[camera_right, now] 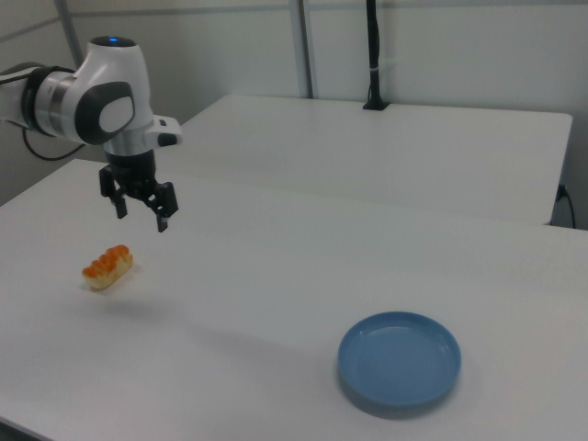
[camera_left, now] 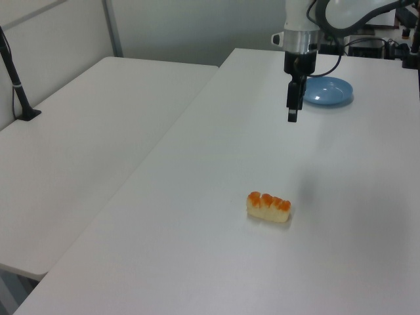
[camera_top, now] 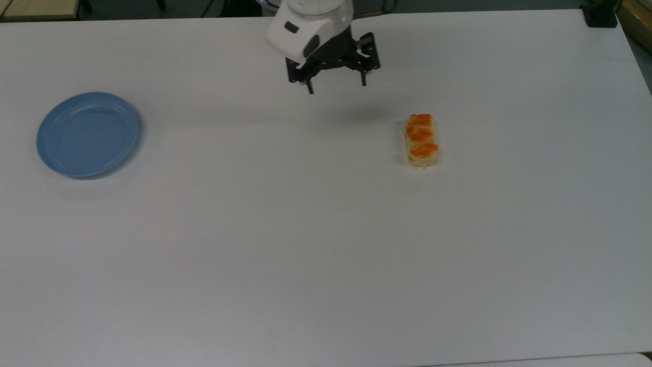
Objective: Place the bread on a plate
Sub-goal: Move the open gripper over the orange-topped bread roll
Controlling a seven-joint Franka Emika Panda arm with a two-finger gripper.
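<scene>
The bread (camera_top: 421,140) is a small pale-yellow roll with three orange-brown lumps on top, lying on the white table right of centre in the top view; it also shows as the bread (camera_left: 268,206) and the bread (camera_right: 107,266). The light-blue plate (camera_top: 87,134) sits far to the top view's left with nothing on it, also seen as the plate (camera_left: 325,91) and the plate (camera_right: 399,362). My gripper (camera_top: 336,86) hangs open above the table, up and to the left of the bread in the top view, holding nothing. It appears again as the gripper (camera_right: 141,216).
A second white table (camera_left: 85,151) adjoins on the left view's left, with a black pole (camera_left: 14,79) clamped at its edge. A black clamp (camera_top: 600,15) sits at the top view's upper right corner. Cables and equipment (camera_left: 357,36) stand behind the plate.
</scene>
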